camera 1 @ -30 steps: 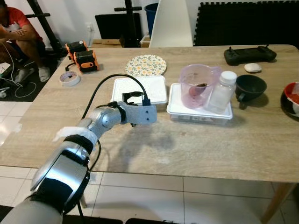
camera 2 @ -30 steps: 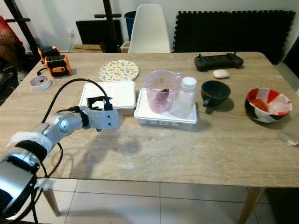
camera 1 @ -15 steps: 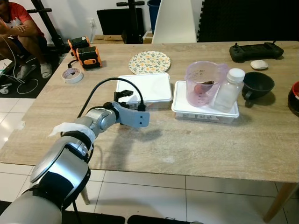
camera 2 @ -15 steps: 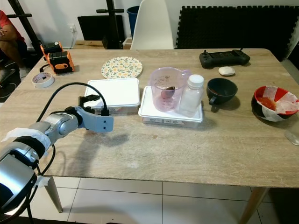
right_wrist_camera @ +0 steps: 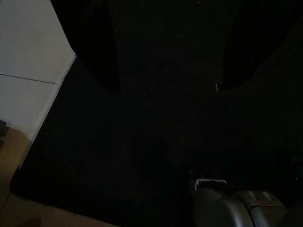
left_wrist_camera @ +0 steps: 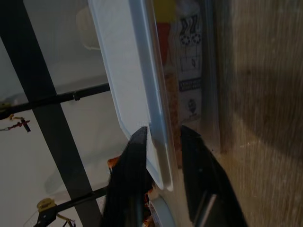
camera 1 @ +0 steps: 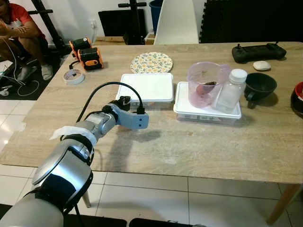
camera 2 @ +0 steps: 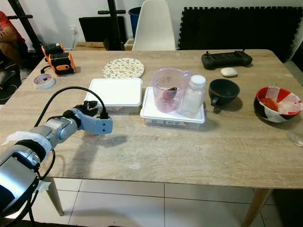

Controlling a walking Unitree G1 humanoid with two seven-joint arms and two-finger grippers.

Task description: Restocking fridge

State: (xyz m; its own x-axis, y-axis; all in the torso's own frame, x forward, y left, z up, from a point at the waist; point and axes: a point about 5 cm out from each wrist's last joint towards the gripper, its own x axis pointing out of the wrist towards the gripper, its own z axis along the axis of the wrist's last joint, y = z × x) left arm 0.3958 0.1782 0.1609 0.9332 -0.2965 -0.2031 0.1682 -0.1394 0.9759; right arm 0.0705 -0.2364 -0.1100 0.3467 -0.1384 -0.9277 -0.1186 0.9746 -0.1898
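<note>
- Wooden table, long, light grain, carrying everything below.
- Left arm, silver, stretched forward over the table's near left part, black cable looping off the wrist.
- White chair behind the far edge; a person sitting on the floor far left.
- Left white-lidded container, flat, rectangular, at the table's middle; through its clear wall the wrist view shows packets inside.
- Right white-lidded container, just beside the first, bearing a clear purple measuring jug and a small white-capped bottle, the two touching or nearly so.
- Left claw at the near left corner of the left container; its two black fingers stand narrow, one on each side of the lid's rim, close against it. A firm grip cannot be told.
- Black controller at the far right edge, a small white oval object just before it.
- Floral plate beyond the left container.
- Dark cup right of the bottle; red-and-white bowl further right.
- Orange-and-black battery packs and tape roll at the far left corner.
- Right claw: wrist view very dark, two fingers set well apart over a dark mat.
</note>
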